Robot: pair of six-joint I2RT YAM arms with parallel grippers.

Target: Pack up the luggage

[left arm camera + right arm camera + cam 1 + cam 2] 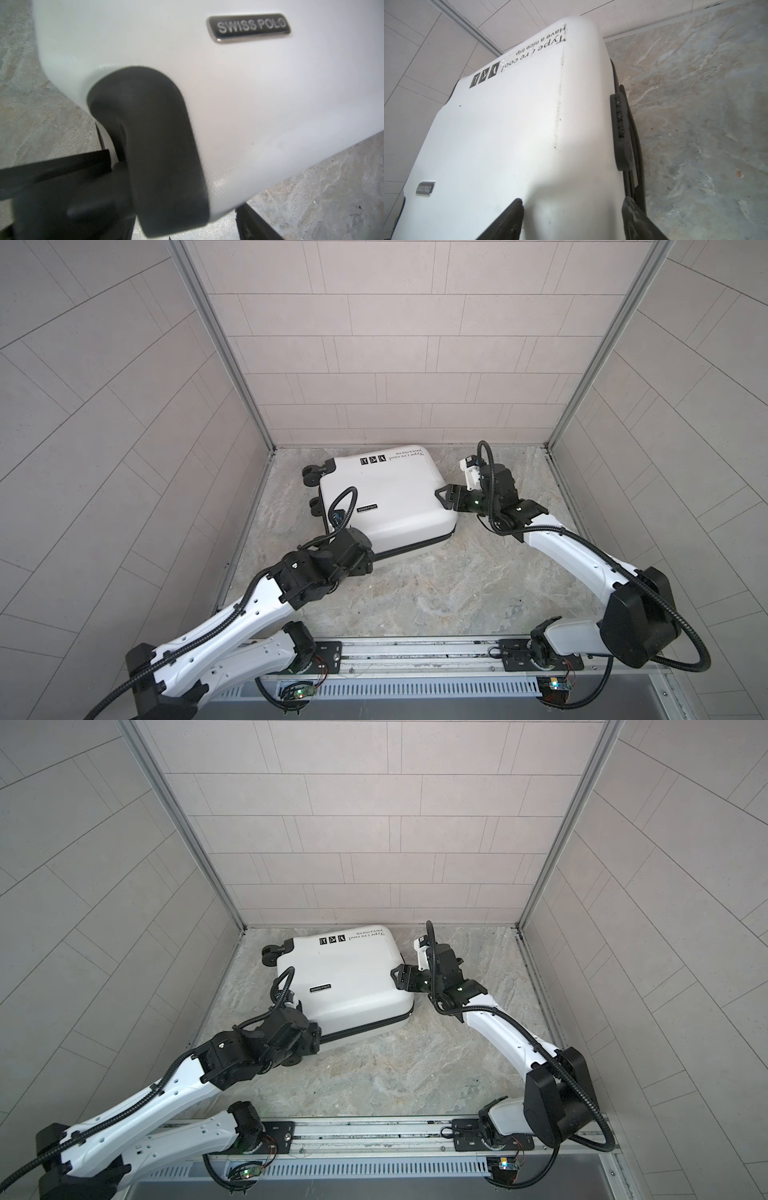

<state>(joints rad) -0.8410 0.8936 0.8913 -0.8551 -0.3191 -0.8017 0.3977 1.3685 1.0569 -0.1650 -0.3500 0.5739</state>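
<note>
Nearest, at the near-left corner of the luggage (390,493): left gripper (174,185), spread wide around the black wheel mount (149,135), not clamped, with a sliver of table (52,104) visible past one finger. Lies shut and flat on the table's far-left part, skewed, zipper seam (415,545) facing near. Farther, at the right edge: right gripper (571,200), also wide, one finger (508,218) over the top, its mate down the side by the handle (620,133); no grip evident. Probably squaring or bracing the closed case, with nothing loose seen to pack. Best to push low and evenly from both corners, steer fingers clear of zipper and handle, and mind the far wheels (311,475) near the back wall (415,406).
</note>
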